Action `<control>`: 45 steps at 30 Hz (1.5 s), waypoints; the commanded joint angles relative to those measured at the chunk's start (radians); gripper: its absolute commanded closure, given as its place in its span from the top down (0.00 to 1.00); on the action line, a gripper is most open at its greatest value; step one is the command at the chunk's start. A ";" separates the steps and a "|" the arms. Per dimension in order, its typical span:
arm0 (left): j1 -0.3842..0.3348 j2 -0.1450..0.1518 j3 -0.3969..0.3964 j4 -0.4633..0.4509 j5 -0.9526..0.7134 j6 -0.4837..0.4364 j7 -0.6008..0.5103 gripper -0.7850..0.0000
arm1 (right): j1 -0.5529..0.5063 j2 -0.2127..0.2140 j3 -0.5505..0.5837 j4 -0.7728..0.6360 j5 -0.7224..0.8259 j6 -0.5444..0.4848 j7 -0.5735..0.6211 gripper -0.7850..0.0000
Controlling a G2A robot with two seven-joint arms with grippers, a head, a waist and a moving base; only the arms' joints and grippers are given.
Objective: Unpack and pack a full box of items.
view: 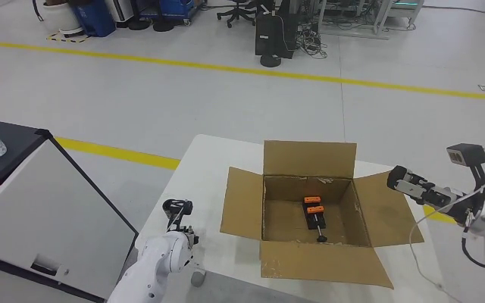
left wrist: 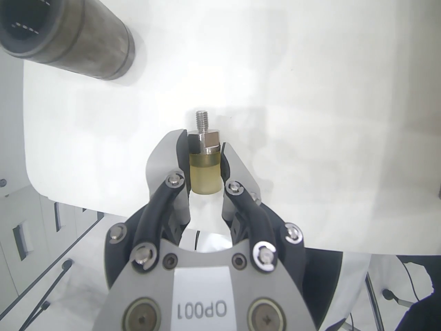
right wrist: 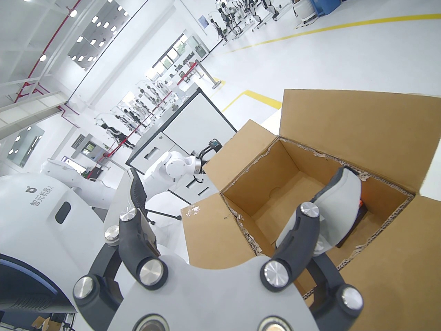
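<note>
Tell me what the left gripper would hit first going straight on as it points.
Probably the white table: the left gripper, shut on a yellowish studded part, points at it; the metal sleeve lies aside.

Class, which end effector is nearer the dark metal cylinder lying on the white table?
Left. The left end effector, gripping a threaded bumper, hangs near the metal cylinder; the right end effector hovers across the cardboard box.

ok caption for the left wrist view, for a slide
Left gripper holding a yellowish threaded stud over the white table, dark metal sleeve nearby.
</note>
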 commanded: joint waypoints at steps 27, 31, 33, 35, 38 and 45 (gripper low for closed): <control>0.297 0.035 -0.449 -0.399 -0.125 -0.012 0.017 0.00 | 0.165 -0.019 -0.363 0.045 -0.163 0.182 -0.125 1.00; 0.307 0.037 -0.452 -0.413 -0.113 -0.032 0.015 0.00 | 0.165 -0.019 -0.363 0.045 -0.163 0.182 -0.125 1.00; 0.307 0.037 -0.452 -0.413 -0.113 -0.032 0.015 0.00 | 0.165 -0.019 -0.363 0.045 -0.163 0.182 -0.125 1.00; 0.307 0.037 -0.452 -0.413 -0.113 -0.032 0.015 0.00 | 0.165 -0.019 -0.363 0.045 -0.163 0.182 -0.125 1.00; 0.307 0.037 -0.452 -0.413 -0.113 -0.032 0.015 0.00 | 0.165 -0.019 -0.363 0.045 -0.163 0.182 -0.125 1.00; 0.307 0.037 -0.452 -0.413 -0.113 -0.032 0.015 0.00 | 0.156 -0.031 -0.472 0.017 -0.163 0.263 -0.134 1.00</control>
